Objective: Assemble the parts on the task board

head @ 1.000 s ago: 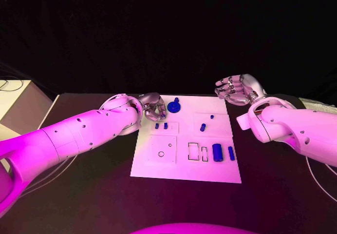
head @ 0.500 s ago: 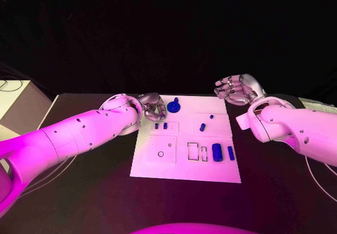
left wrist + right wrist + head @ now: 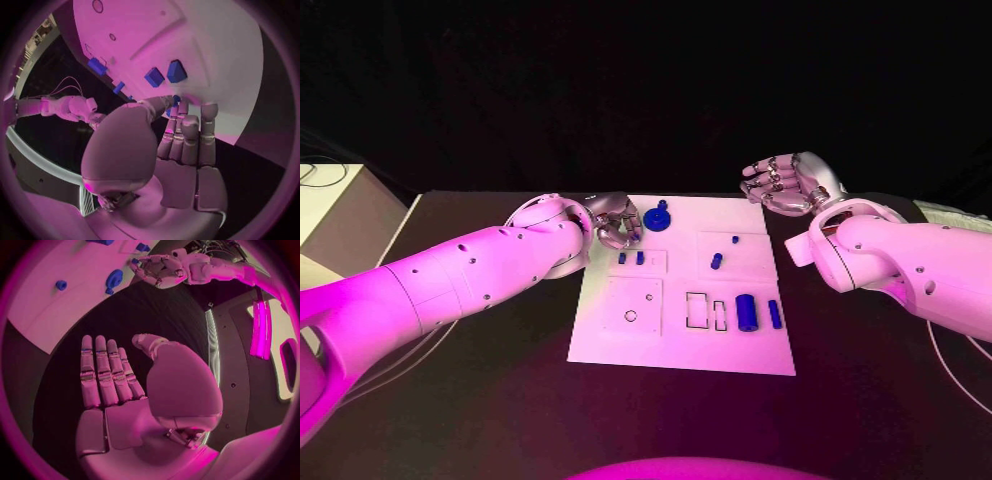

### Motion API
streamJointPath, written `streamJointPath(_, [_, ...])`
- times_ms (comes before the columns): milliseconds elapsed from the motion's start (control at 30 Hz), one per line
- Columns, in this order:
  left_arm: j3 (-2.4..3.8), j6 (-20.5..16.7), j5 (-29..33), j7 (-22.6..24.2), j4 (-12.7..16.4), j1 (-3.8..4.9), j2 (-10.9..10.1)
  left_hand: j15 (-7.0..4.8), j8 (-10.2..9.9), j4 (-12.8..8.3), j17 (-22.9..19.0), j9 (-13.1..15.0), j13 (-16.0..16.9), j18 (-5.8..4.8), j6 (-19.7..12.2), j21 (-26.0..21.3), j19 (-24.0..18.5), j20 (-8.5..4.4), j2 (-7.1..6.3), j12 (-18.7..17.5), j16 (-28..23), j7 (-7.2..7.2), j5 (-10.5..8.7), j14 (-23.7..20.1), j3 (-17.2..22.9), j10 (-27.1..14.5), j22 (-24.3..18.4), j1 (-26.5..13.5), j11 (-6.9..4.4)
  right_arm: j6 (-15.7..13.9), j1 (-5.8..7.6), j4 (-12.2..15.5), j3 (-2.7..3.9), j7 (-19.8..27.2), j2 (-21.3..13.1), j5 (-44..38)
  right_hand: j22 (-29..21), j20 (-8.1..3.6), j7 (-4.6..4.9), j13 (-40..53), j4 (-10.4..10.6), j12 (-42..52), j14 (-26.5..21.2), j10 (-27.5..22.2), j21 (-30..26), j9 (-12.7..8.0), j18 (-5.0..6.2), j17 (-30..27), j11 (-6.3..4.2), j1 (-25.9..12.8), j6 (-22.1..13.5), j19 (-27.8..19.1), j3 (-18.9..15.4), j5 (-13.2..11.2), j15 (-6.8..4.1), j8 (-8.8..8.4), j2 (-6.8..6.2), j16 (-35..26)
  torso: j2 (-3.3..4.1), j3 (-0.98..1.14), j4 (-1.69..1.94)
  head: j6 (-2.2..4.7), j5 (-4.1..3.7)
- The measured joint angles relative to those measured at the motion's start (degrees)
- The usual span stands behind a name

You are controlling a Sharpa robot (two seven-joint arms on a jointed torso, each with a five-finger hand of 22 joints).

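Left hand [image 3: 615, 222] hovering at the task board's [image 3: 733, 350] far-left corner, fingers close together, apparently pinching a small blue piece [image 3: 176, 99] at the fingertips, hard to confirm. Just beside it toward the far edge: a round blue part [image 3: 658, 218]. Two short blue pegs [image 3: 630, 258] standing in the recess nearest that hand. Right hand [image 3: 786, 184] off the far-right corner, fingers spread, holding nothing.

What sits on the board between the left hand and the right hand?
In the head view, the round blue part lies on the white board near the left hand; from it to the right hand the board's far strip is bare.
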Motion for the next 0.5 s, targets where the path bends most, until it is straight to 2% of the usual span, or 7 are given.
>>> streamJointPath(200, [-0.02,-0.09,0.15,-0.13,0.14,-0.04,-0.1,0.1,-1.02,0.0,-0.74,-0.3,0.09,0.0,-1.14,-0.16,-0.22,0.22,-0.29,-0.03,-0.23,-0.42,0.0,-0.5,0.0,-0.29,-0.13,-0.29,0.12,0.01,0.0,-0.01,0.0,-0.01,-0.02,0.03,0.0,0.0,0.0,0.0,0.0,0.0,0.0,0.0,0.0,0.0,0.0,0.0,0.0,0.0,0.0,0.0,0.0,0.0,0.0,0.0,0.0,0.0,0.02,0.0,0.0,0.01,0.03])
streamJointPath(500, [-0.11,-0.09,0.28,-0.7,0.26,-0.2,-0.33,0.3,-1.07,0.0,-1.05,-0.39,0.2,0.0,-1.29,-0.16,-0.21,0.22,-0.51,-0.03,-0.23,-0.27,0.0,-0.7,0.0,-0.29,-0.19,-0.51,0.11,0.05,0.0,-0.02,0.0,-0.04,-0.06,0.06,-0.1,0.21,0.0,-0.05,0.0,0.0,-0.21,0.0,0.0,-0.06,0.0,-0.08,0.0,0.0,0.0,-0.21,0.0,0.0,0.21,-0.22,0.0,0.0,0.04,0.02,-0.02,-0.04,0.04])
